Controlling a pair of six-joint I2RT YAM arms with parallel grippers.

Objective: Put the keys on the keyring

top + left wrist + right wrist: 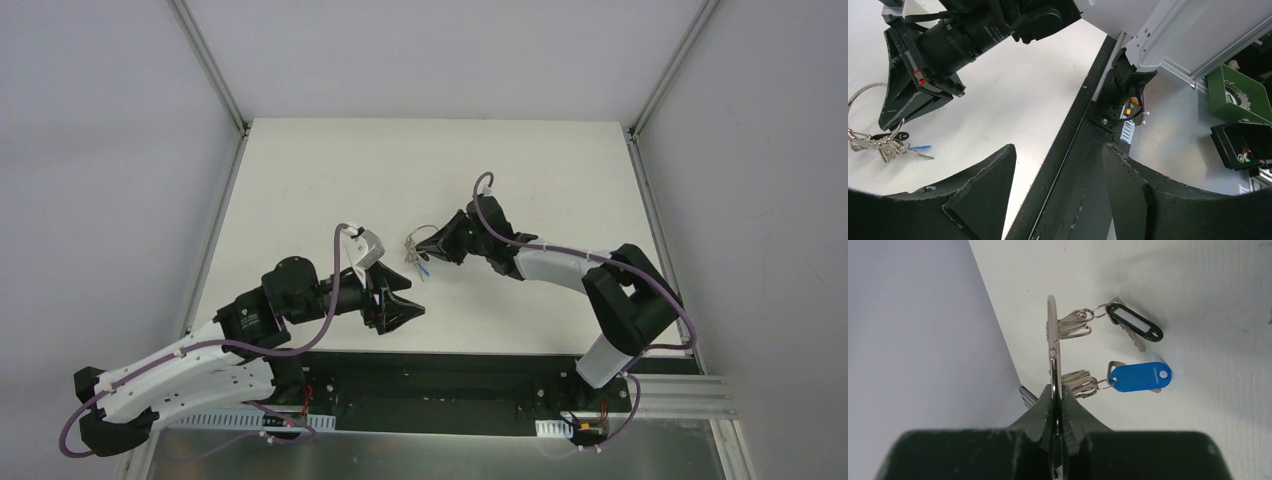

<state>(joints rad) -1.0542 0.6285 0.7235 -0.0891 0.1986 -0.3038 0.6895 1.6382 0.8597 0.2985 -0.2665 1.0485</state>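
My right gripper (1057,390) is shut on the rim of the keyring (1052,335), a thin silver wire ring seen edge-on and held upright over the white table. Two bunches of silver wire loops hang from the ring. One bunch carries a key with a blue tag (1140,376), the other a key with a black tag (1136,325). From above, the keyring (423,238) sits at the tip of the right gripper (437,246), mid-table. My left gripper (405,310) stands open and empty near the table's front edge, a short way below-left of the ring. The left wrist view shows the keyring (860,92) at far left and the left gripper (1058,150).
A black rail (1068,150) runs along the near edge of the table (430,170). Beyond it, off the table, stand a green box (1233,92) and a black box (1243,147). Grey walls and metal posts enclose the table on both sides.
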